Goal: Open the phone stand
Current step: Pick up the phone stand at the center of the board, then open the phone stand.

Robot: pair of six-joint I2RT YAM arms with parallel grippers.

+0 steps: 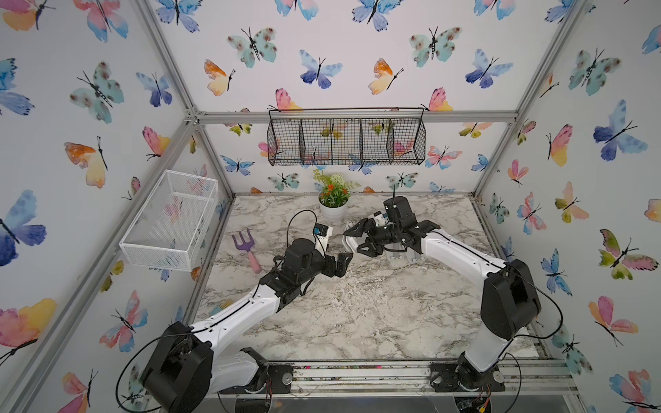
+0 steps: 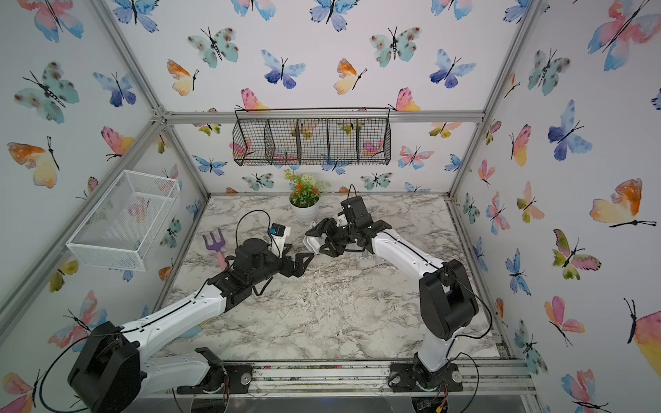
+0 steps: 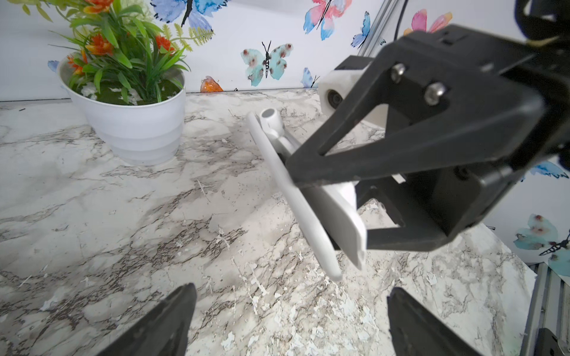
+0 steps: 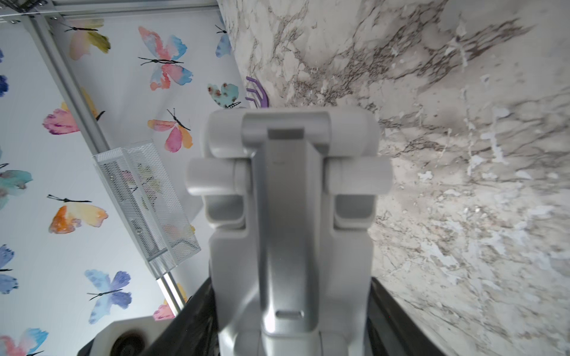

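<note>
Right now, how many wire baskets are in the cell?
2: black wire basket on the back wall above the plant, white mesh basket on the left wall. No others visible.

Straight ahead of the left gripper (image 1: pixel 343 265), whose jaws are spread wide, only a short gap over the bare marble table (image 1: pixel 357 314) separates it from the phone stand (image 1: pixel 348 244) clamped in the right gripper (image 1: pixel 353 241), which bars the way beyond. Farther back than both grippers, near the back wall, stands a potted plant (image 1: pixel 333 214), narrowing the room there. Behind the left gripper's wrist, on its outer side, lies a purple garden fork (image 1: pixel 246 246); nearer than both grippers the table offers broad free passage.
</note>
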